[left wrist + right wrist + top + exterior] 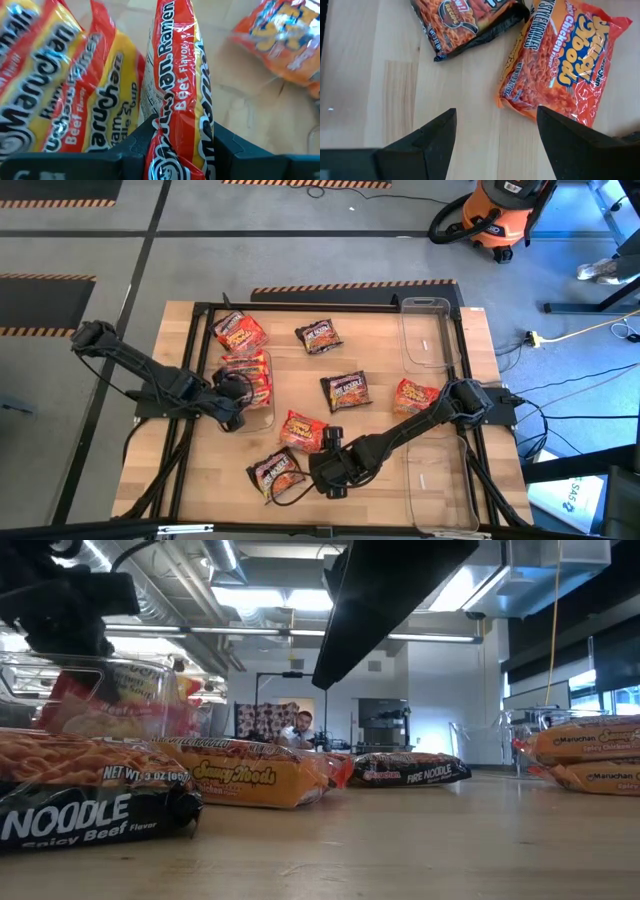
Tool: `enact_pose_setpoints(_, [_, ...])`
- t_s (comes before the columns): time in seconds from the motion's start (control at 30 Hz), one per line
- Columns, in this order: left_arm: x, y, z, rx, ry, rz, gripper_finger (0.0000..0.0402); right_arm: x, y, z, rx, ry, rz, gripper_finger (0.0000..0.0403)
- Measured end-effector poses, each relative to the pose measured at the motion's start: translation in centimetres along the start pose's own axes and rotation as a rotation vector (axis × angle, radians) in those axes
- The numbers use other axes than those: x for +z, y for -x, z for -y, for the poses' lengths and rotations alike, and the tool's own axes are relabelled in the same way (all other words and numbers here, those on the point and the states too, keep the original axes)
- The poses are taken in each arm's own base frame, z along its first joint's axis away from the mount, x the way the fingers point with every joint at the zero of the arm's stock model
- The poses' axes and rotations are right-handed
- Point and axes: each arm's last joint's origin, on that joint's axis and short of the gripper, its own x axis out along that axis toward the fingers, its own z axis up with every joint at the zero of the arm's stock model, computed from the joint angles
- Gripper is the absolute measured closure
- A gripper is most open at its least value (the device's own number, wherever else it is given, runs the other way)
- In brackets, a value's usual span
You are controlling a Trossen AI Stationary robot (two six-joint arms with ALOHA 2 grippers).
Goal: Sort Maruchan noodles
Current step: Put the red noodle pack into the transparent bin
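Left end effector (238, 392): hung over the near end of the clear bin (268, 416) on the left side of the surface (380, 480), fingers (131, 145) pinched part-way shut on a red-and-yellow beef packet (177, 90) held on edge
Why on edge: judged so the packet could drop in beside the beef packets (246, 366) already lying in that bin, directly beyond the fingers
Loose packet beyond bin: an orange packet (240, 332) lay past the bin's far end, well apart from the left end effector
Centre packets: two dark Fire Noodle packets (345, 391) lay flat and unsorted, between the two arms
Right end effector (330, 473): hovered low at the front of the surface, fingers spread wide and empty, touching nothing
Ahead of right end effector: an orange chicken packet (560, 65) and a dark spicy beef packet (462, 25) lay flat just beyond the fingertips, side by side
Judged aim: the spread suited taking one of these across its width
Right side: another orange packet (415, 395) beside the right arm, with two empty clear bins (425, 330) further right
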Motion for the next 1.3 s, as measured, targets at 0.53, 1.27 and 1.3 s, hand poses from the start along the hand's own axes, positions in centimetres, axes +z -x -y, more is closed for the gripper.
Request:
enact_pose_setpoints(0.53, [-0.5,-0.3,-0.4,0.03,-0.051,-0.023,0.0233,0.3,0.0,-0.1,0.011,-0.002,0.033,0.0148])
enact_pose_setpoints(1.27, [1.9,2.2,0.2,-0.006,-0.089,-0.011,0.0217,0.4,0.0,-0.2,0.026,-0.033,0.04,0.0148])
enact_pose_setpoints(1.3, [2.0,2.4,0.3,-0.004,-0.089,-0.009,0.0217,0.4,0.0,-0.2,0.026,-0.033,0.04,0.0148])
